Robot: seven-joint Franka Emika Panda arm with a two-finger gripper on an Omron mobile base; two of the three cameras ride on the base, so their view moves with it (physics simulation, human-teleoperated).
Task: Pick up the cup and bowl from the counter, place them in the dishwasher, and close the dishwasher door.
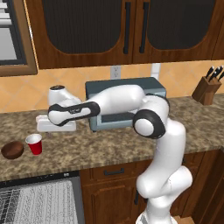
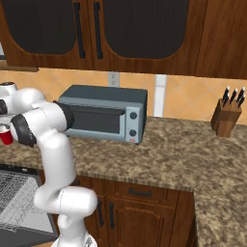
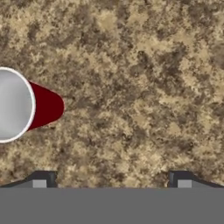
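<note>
1. My gripper (image 3: 111,179) is released, the two fingers (image 3: 43,179) spread as wide as they go and holding nothing. Between them I see only bare counter (image 3: 131,87).

2. The cup (image 3: 26,105) stands upright off to the outside of my left finger, well clear of the gap, its white mouth facing up at me and its red side flaring away toward my centre line. In the left base view the cup (image 1: 34,144) sits near the counter's front edge, with the bowl (image 1: 12,150) just beside it on the far side from my hand.

3. My judgement on risk: if I descend from here, I close on granite and miss the cup. I need to shift sideways toward it first.

4. If that shift comes too low, a finger could clip the rim and tip the light cup, or push it into the bowl. Both sit near the edge above the open dishwasher (image 1: 39,201), so a knocked cup could roll off.

5. The cup tapers and looks smooth, so a grip set too high or off-centre may let it slip or cock sideways.

6. The surface under me is speckled brown-grey stone, flat and level.

7. Around me: a grey-blue toaster oven (image 2: 103,115) sits behind my arm against the tiled wall, a knife block (image 2: 226,116) stands far along the counter, and dark-fronted wooden cabinets (image 1: 100,26) hang overhead. A sweep of my elbow could brush the toaster oven.
</note>
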